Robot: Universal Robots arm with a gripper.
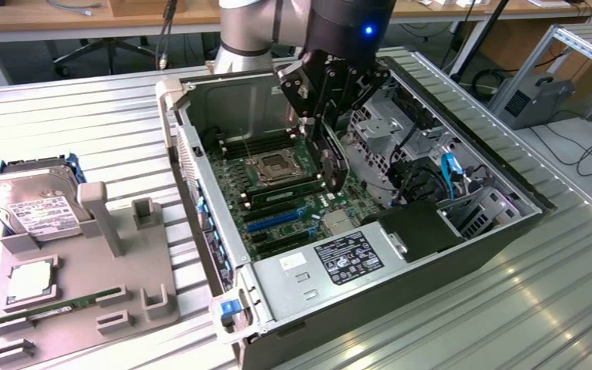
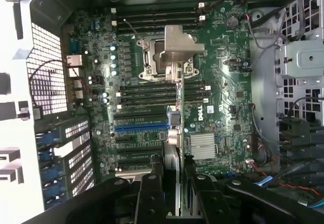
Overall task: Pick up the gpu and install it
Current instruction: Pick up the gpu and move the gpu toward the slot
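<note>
Over on the exterior view's left, the hard drive and RAM stick are parked on the grey holder, well apart from the action, so nothing's threatened there. Moving right, the case is laid open with the board exposed. The gpu is pinched edge-on by the gripper, whose jaws are closed about halfway onto it. It's hung low over the board, just beside the socket and near the blue slot. Whether it's lined up can't be told. Trouble would probably be caused by a skewed card: pushed down off-line, it could be jammed beside the slot, or the socket could be clipped. Further right, the blue cable could be snagged.
</note>
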